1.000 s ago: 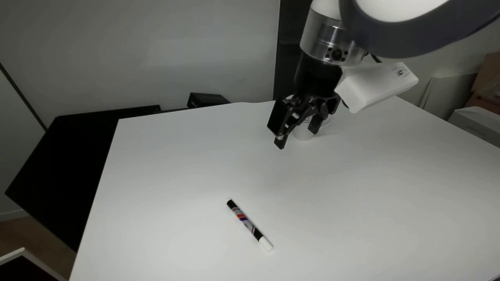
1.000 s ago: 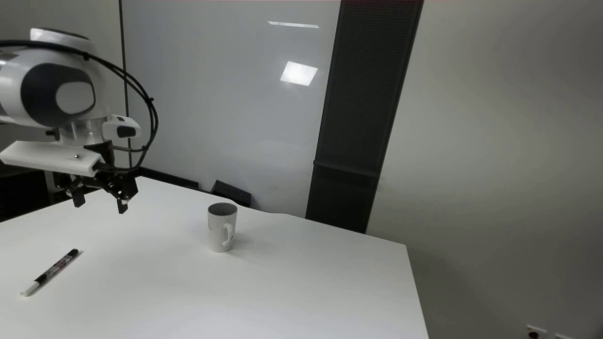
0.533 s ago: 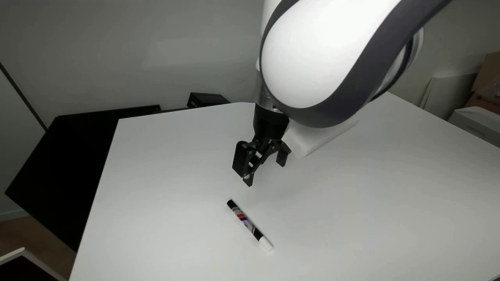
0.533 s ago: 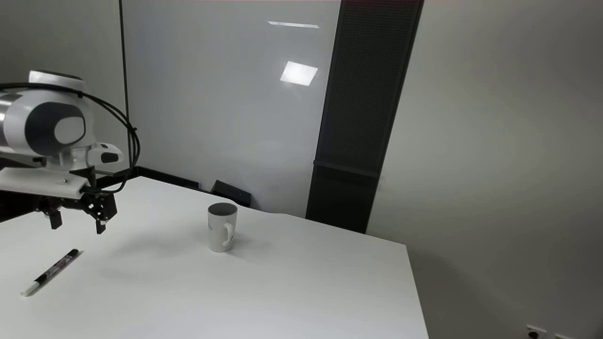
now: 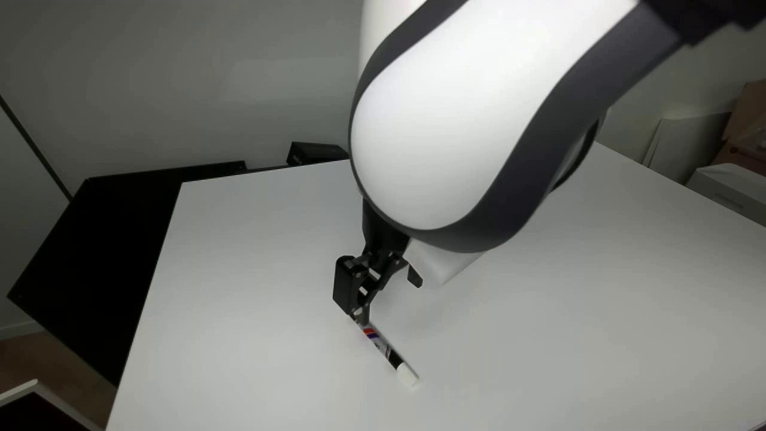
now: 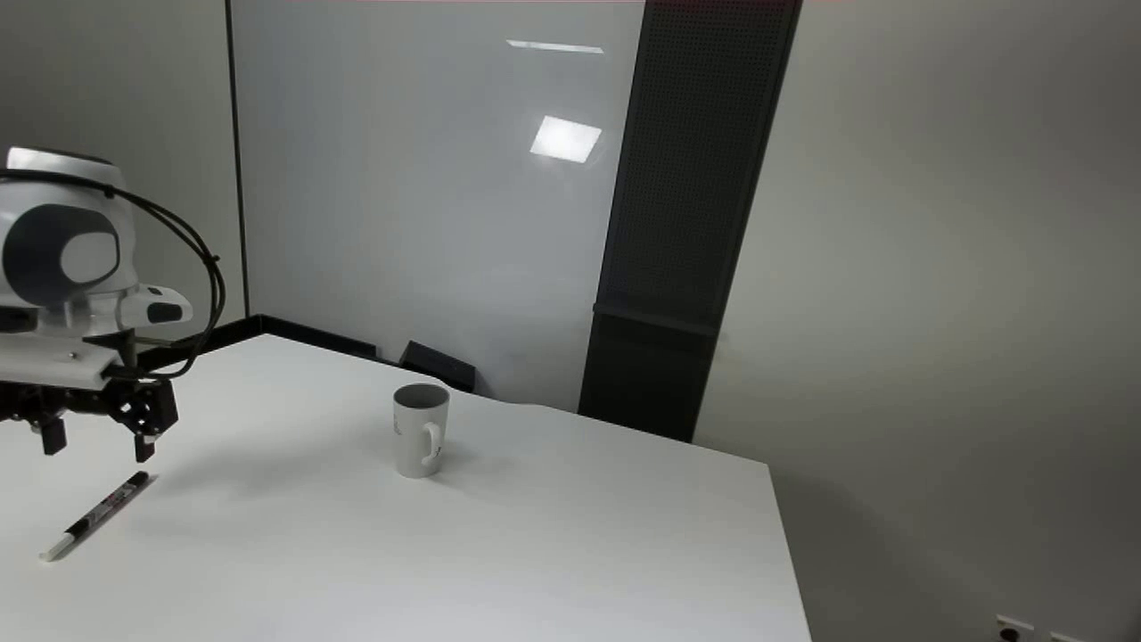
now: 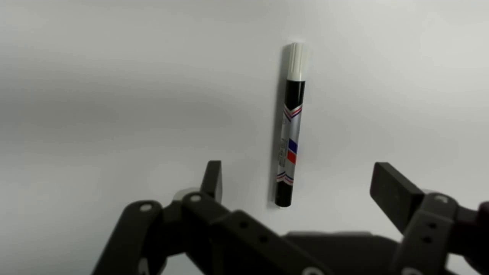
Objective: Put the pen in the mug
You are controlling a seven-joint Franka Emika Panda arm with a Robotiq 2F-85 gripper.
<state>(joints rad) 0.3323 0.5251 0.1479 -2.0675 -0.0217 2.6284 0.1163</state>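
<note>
The pen [image 5: 390,354] lies flat on the white table, with a black body, red and blue marks and a white cap. It also shows in an exterior view [image 6: 102,511] and in the wrist view [image 7: 291,126], running upright in the picture. The white mug [image 6: 413,446] stands upright with its handle facing the camera; it is hidden behind the arm in the remaining exterior view. My gripper [image 7: 298,177] is open and empty. It hovers above the table [image 5: 251,251], with the pen's black end between its fingers but apart from both. It shows in both exterior views [image 5: 389,299] [image 6: 99,442].
A small black box [image 6: 437,365] sits behind the table's back edge. A dark panel [image 5: 84,269] stands beside the table. A grey box [image 5: 727,188] is at the far right. The mug stands some way to the right of the pen in an exterior view.
My gripper has come down and over from near the mug to above the pen's black end, staying open. The pen and the mug have not moved.
</note>
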